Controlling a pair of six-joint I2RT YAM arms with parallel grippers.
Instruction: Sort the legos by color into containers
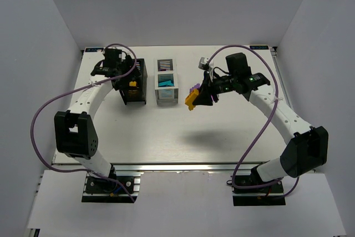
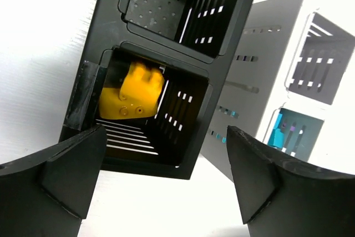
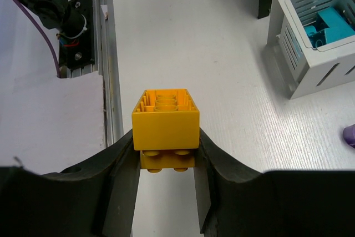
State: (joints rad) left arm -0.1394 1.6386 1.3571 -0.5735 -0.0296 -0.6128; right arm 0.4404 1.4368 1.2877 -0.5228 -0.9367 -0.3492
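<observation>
Bolted at the near edge, two arm bases are seen at the bottom of the overhead view, with a white tabletop (image 1: 166, 131) spread beyond them. The left arm (image 1: 83, 104) is curved up to the far left, and the right arm (image 1: 277, 109) is bent inward from the right.

Two containers are set side by side at the far middle. The black container (image 1: 133, 97) is on the left and the white container (image 1: 165, 101) just to its right, with a gap between them. The left gripper (image 2: 166, 187) is held over the black container with its fingers spread wide and nothing between them. The right gripper (image 3: 166, 156) is closed on a yellow brick (image 3: 165, 126), which is lifted off the tabletop to the right of the white container.

The held brick's long axis appears to run along the fingers, away from the wrist. A second yellow brick (image 2: 130, 95) is seen inside the nearer compartment of the black container. Teal legos (image 3: 327, 26) are seen in one compartment of the white container. A purple lego (image 1: 193, 88) is seen beside the right gripper.

The matching compartment lies to the left of the held brick, beyond the white container. It is judged that the brick must be carried over the white container, and that the left gripper above the black container may be in the way.
</observation>
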